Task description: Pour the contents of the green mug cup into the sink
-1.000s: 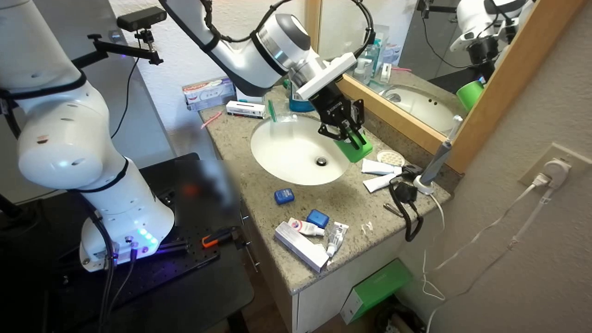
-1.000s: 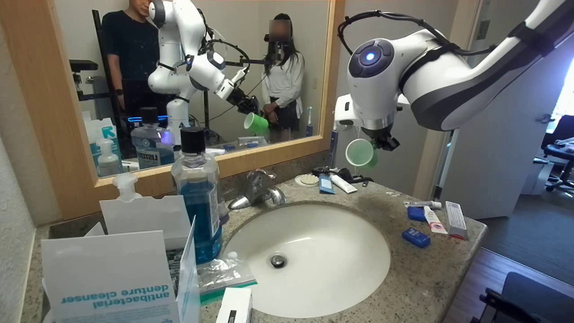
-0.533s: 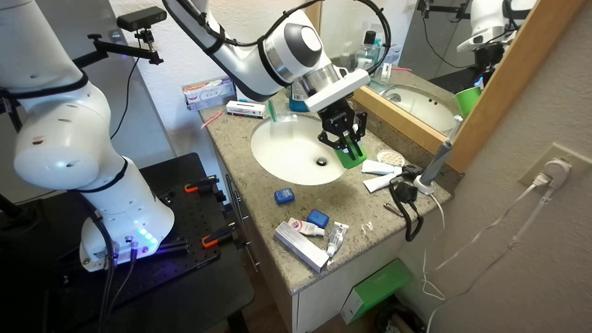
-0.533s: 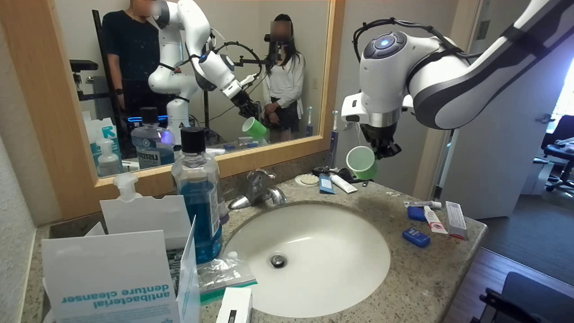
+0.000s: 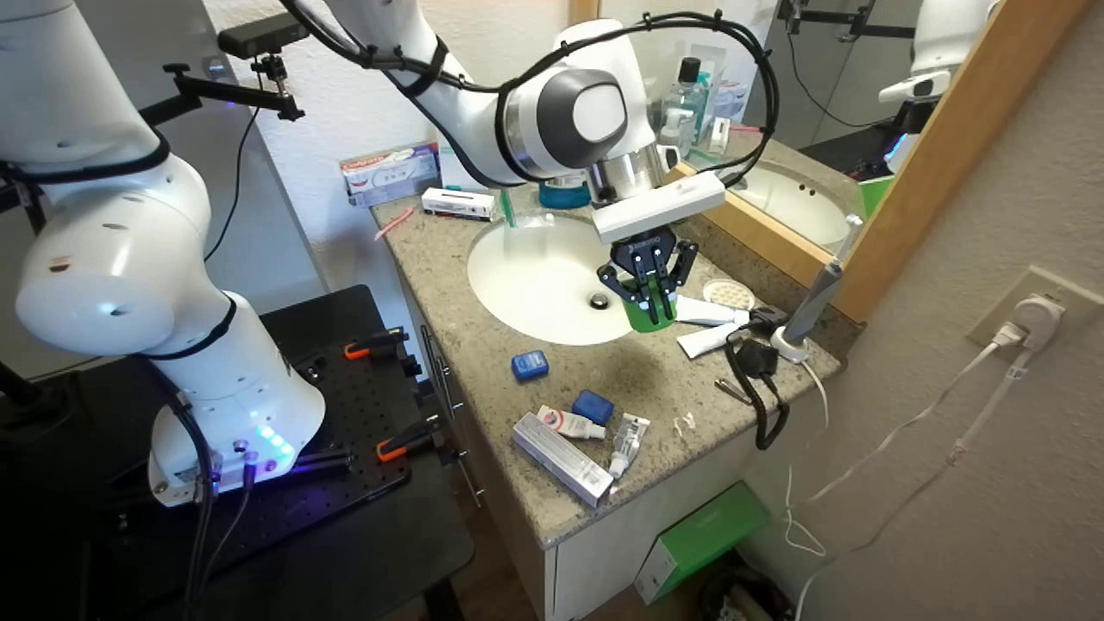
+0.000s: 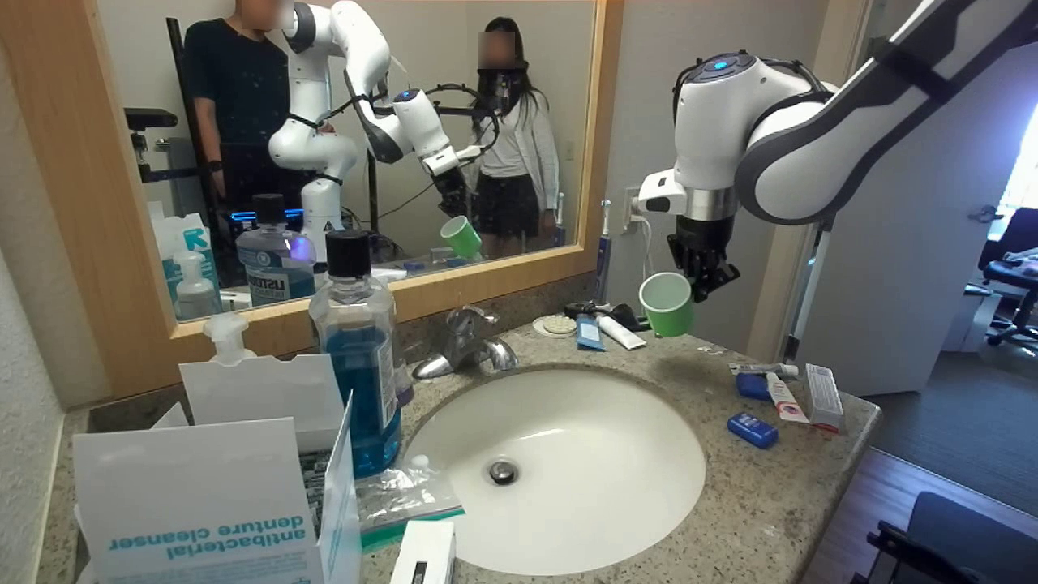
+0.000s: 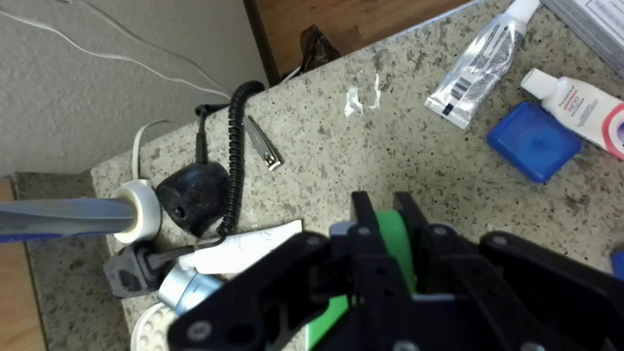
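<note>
- At the left of an exterior view we see an open white box (image 6: pixel 195 487) on the counter (image 6: pixel 754 503), its print upside down.
- Right of it stands the blue bottle (image 6: pixel 357 357), black-capped and upright, below the mirror (image 6: pixel 454 49).
- A clear bag (image 6: pixel 409 491) lies near the bottle's foot, at the edge of the sink (image 6: pixel 600 487).
- Next comes the faucet (image 6: pixel 464 345), behind the sink, whose stopper (image 6: pixel 503 472) shows at the bottom.
- Beyond the sink, two tubes (image 6: pixel 621 332) lie side by side near an upright toothbrush (image 6: pixel 603 259).
- Further right we find the mug (image 6: pixel 668 312), held in the air and tilted, its pale inside showing; both exterior views put it near the sink's rim, and we cannot tell whether any of it is over the sink.
- Just beside the mug is the gripper (image 7: pixel 383 202); in the wrist view we see its jaws pinching a narrow green part of the mug.
- At the right end of the counter lie two blue cases (image 6: pixel 752 430), two more tubes (image 6: pixel 785 397) and a long box (image 6: pixel 825 397), close together.
- The arm (image 6: pixel 778 138) slants in from the upper right.
</note>
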`<state>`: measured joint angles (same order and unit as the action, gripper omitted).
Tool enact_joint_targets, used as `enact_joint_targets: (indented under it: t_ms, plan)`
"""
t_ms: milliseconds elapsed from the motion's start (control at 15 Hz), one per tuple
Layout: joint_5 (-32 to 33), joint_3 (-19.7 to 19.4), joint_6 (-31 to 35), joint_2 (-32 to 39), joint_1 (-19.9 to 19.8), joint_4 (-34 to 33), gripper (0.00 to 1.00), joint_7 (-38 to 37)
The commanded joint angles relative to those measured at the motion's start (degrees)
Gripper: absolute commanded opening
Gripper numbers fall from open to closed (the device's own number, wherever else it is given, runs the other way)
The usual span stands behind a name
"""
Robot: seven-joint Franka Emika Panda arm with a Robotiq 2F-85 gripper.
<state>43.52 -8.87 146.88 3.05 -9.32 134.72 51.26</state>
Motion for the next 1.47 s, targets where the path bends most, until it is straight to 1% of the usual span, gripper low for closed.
enact_joint_targets:
  t_ms: [0,200,733,867,1067,1133,1400]
  plan:
    - [-7.73,0.01,0.07,1.8,-0.86,-2.43,0.08,7.02]
    - [-14.13,0.1,-0.23,3.62,-1.38,-4.26,0.08,12.54]
    - [-27.78,1.05,-1.93,8.68,-3.24,-9.04,0.08,24.82]
    - [-29.82,1.13,-2.34,9.92,-3.55,-10.09,0.08,26.92]
    - [-31.23,1.09,-3.2,11.73,-4.03,-11.5,0.08,28.94]
    - [-30.87,0.87,-3.66,12.39,-4.01,-12.06,0.08,28.3]
    - [-33.69,1.97,-4.82,14.72,-5.54,-13.92,0.08,31.15]
